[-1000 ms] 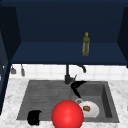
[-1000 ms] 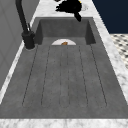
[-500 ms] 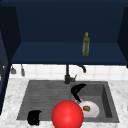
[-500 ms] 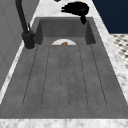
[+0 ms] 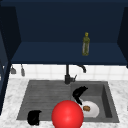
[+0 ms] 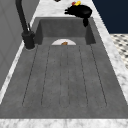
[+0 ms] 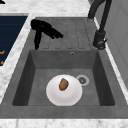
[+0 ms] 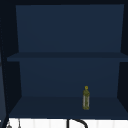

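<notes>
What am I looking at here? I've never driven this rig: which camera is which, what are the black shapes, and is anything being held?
The black shapes are the robot: two floating hands, no arms. In the front camera, the left hand hangs at the sink's front left edge, and the right hand hovers over the basin with fingers relaxed, holding nothing. The right side camera looks along the sink and shows that hand above the basin's edge. Below it a white plate lies in the basin with a small brown bit of food on it. The red ball sits nearest the front camera. The upper camera shows the cabinet shelf with a bottle. The tap stands behind the sink.
</notes>
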Motion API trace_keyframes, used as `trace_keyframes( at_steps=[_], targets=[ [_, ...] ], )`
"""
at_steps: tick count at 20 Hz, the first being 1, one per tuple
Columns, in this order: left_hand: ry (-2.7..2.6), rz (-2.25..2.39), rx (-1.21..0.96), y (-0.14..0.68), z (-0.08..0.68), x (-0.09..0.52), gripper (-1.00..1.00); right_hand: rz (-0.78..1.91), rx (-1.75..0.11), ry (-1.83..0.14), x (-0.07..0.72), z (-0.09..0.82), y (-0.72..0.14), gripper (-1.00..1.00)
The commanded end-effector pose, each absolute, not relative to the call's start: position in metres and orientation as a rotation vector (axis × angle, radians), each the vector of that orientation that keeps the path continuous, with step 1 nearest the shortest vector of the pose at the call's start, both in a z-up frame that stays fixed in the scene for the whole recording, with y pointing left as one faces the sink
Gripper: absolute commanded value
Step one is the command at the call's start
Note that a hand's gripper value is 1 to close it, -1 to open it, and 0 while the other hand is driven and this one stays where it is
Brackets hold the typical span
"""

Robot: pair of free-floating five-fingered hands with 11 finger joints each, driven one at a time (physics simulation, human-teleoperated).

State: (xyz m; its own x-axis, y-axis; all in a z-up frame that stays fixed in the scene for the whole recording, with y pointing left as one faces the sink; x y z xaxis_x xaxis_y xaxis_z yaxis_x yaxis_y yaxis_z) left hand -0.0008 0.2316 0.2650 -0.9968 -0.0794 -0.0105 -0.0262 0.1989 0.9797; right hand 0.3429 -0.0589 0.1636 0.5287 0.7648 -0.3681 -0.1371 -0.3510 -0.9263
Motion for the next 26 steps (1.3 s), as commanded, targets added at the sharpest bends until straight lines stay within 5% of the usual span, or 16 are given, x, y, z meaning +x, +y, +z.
trace_keyframes(
  at_steps=[1,17,26],
  targets=[
    [-2.399,-1.959,0.106,0.232,0.265,-0.001,0.0,0.946,-1.653,-0.673,0.343,0.158,-0.067,-1.0],
    [-2.399,-1.959,0.106,0.232,0.265,-0.001,0.0,0.786,-1.66,-0.892,0.348,0.138,-0.074,-1.0],
    [-2.399,-1.959,0.106,0.232,0.265,-0.001,0.0,0.84,-1.68,-0.846,0.335,0.136,-0.074,-1.0]
  ],
)
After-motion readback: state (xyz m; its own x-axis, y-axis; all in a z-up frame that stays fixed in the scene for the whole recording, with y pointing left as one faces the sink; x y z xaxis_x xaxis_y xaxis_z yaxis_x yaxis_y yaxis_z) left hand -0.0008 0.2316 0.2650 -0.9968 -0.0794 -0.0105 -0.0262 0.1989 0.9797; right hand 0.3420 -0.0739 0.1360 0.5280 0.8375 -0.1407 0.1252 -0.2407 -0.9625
